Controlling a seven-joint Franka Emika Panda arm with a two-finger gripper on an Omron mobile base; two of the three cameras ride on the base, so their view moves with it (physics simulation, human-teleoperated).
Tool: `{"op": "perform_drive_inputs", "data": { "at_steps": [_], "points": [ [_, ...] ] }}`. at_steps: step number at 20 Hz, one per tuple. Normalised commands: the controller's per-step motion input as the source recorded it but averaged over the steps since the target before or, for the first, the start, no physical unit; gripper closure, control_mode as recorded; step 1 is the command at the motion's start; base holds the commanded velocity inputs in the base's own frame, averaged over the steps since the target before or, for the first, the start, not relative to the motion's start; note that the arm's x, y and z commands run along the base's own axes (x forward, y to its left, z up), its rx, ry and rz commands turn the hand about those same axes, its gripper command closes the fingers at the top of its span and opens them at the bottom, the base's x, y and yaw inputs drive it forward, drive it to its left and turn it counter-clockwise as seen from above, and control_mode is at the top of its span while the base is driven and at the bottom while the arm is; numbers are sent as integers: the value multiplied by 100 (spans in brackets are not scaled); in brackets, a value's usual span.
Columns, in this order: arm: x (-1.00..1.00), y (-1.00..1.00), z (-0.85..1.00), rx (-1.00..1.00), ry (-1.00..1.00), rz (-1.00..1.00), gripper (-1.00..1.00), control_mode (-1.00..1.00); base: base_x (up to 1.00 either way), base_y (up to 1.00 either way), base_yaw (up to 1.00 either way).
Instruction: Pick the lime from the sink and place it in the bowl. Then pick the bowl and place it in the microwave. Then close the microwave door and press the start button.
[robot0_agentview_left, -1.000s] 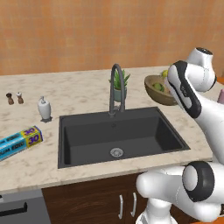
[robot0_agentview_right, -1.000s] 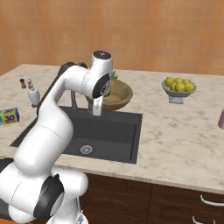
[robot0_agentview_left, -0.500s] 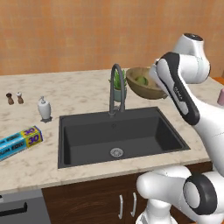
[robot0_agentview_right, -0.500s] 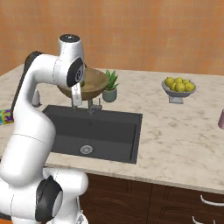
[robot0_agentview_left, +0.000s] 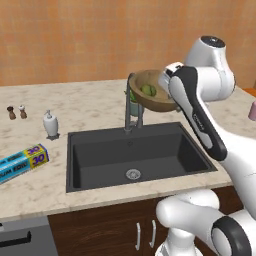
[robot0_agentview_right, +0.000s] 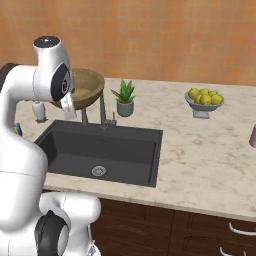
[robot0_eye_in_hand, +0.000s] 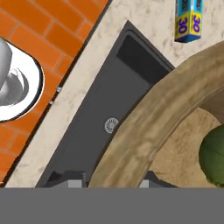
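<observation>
Wooden bowl (robot0_agentview_left: 152, 91) hangs lifted above the sink (robot0_agentview_left: 135, 152), its thick rim apparently pinched by the hand (robot0_agentview_left: 167, 80) at its right, though the fingers are hidden. The lime (robot0_agentview_left: 147, 90) sits inside it.

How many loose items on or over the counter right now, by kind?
Bowl, held up above the sink: 1
Lime inside it: 1
Potted plant: 1
Grey fruit dish: 1
Soap dispenser: 1
Small shakers: 2
Foil box: 1
Pink item at the right edge: 1
Total: 9
</observation>
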Motion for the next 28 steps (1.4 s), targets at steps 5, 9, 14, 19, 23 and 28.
{"op": "perform_drive_inputs", "data": {
  "at_steps": [5, 9, 14, 19, 23, 28],
  "points": [
    [-12, 13, 6, 7, -4, 0, 100, -100, 0, 0, 0],
    [-28, 19, 4, 0, 0, 2, 100, -100, 0, 0, 0],
    [-3, 5, 24, 0, 0, 1, 100, -100, 0, 0, 0],
    [-1, 0, 5, 0, -1, 0, 100, 100, -20, -7, 1],
    [0, 0, 0, 0, 0, 0, 100, 100, -78, -45, -5],
    [0, 0, 0, 0, 0, 0, 100, 100, -33, -54, -63]
  ]
}}
